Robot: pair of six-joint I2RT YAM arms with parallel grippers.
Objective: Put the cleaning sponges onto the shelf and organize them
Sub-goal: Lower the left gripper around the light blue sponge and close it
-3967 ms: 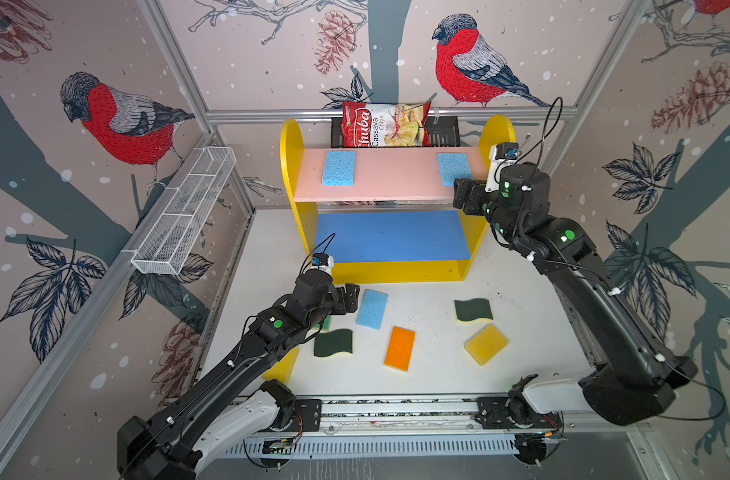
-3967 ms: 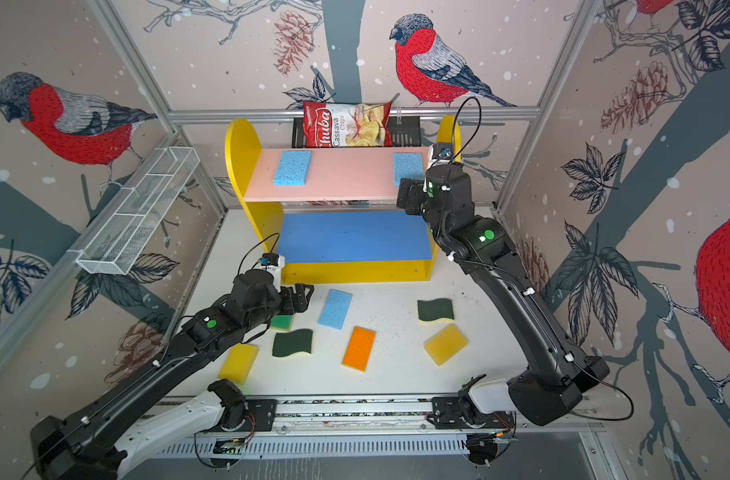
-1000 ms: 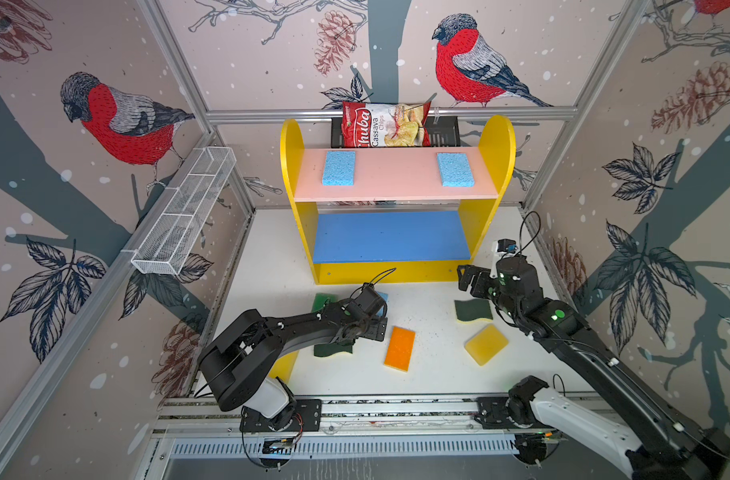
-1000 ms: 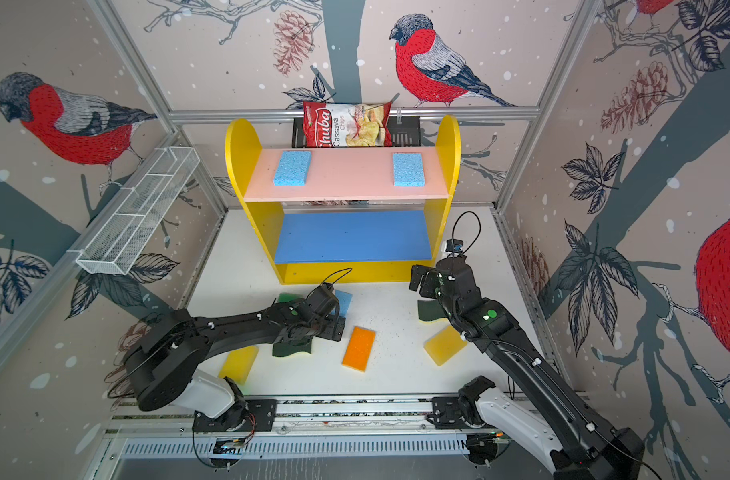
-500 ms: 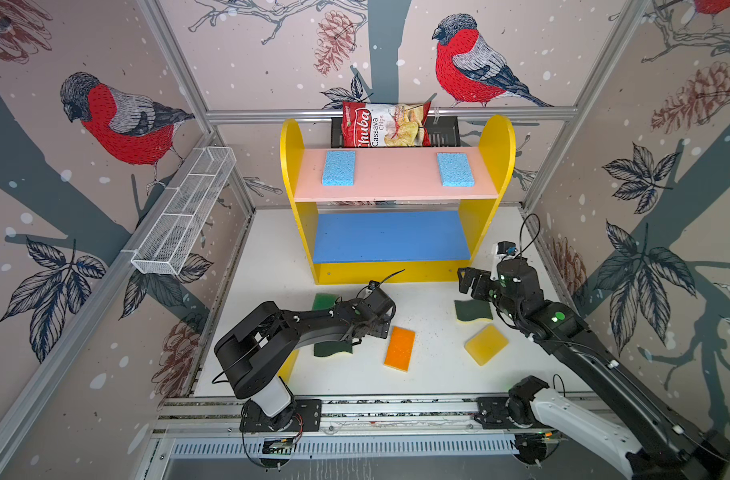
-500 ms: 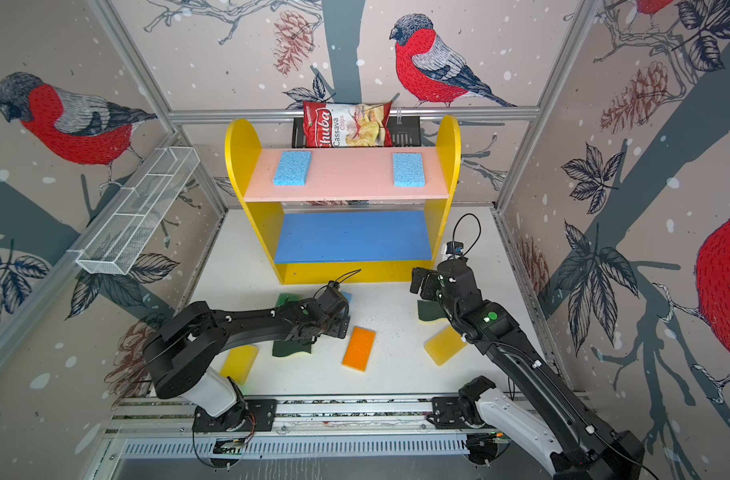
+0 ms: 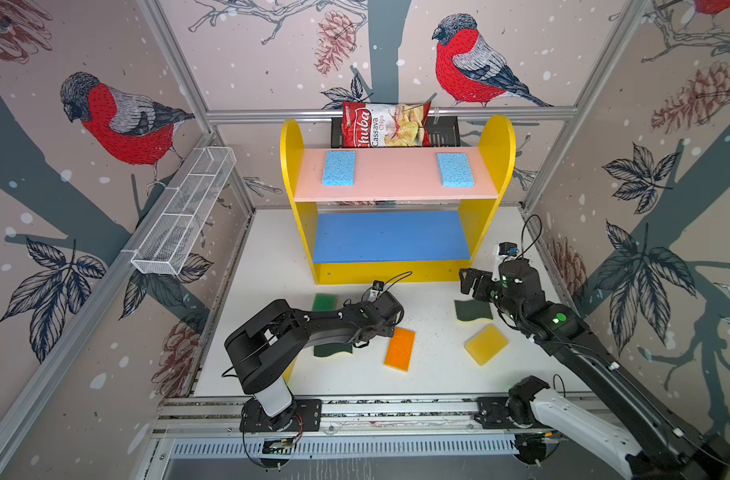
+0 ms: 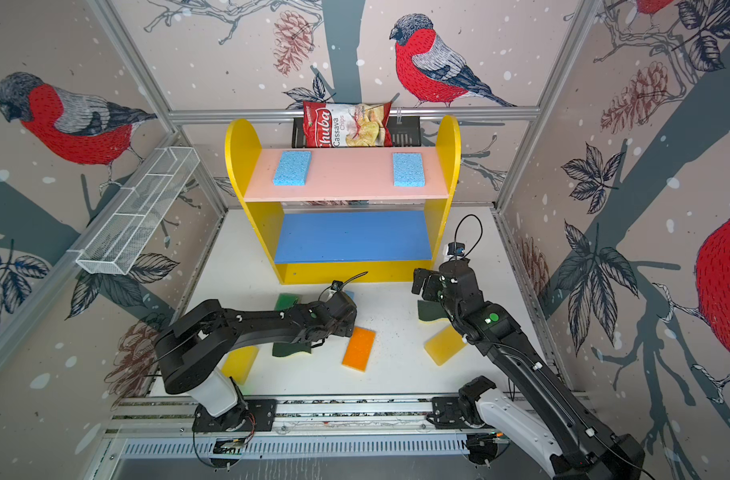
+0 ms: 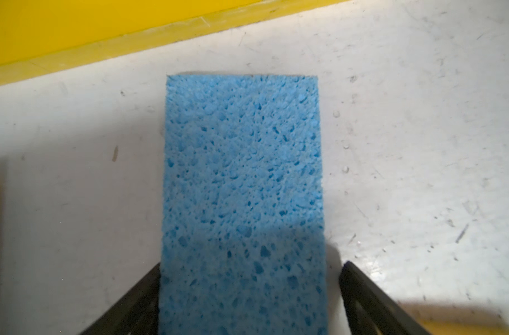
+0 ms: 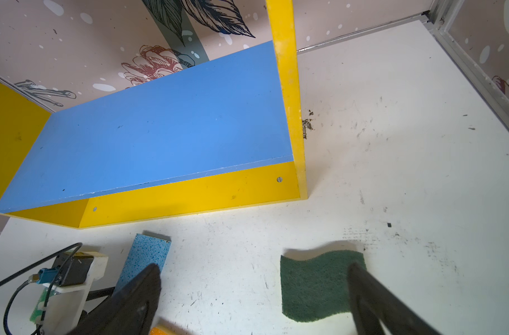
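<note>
My left gripper [image 9: 252, 265] is open and points down over a light blue sponge [image 9: 241, 174] lying on the table in front of the shelf [image 7: 496, 137]. One finger touches the sponge's edge and the other stands just off it. My right gripper [image 7: 469, 282] hangs open above the table beside a wavy dark green sponge [image 7: 471, 311]. Two blue sponges [image 7: 338, 168] [image 7: 455, 169] lie on the pink board. On the table lie an orange sponge [image 7: 400, 348], a yellow sponge [image 7: 486, 344], a green-topped sponge [image 7: 324, 302] and a second wavy one [image 7: 332, 350], partly under my left arm.
Another yellow sponge [image 8: 239, 362] lies by the left arm's base. A red chips bag [image 7: 384, 124] sits in a black rack [image 7: 442, 129] behind the shelf. A white wire basket [image 7: 184, 212] hangs on the left wall. The blue board [image 7: 388, 237] holds nothing.
My right arm has come down from the pink board to the table, leaving a blue sponge there. My left arm has reached right over the blue sponge on the table.
</note>
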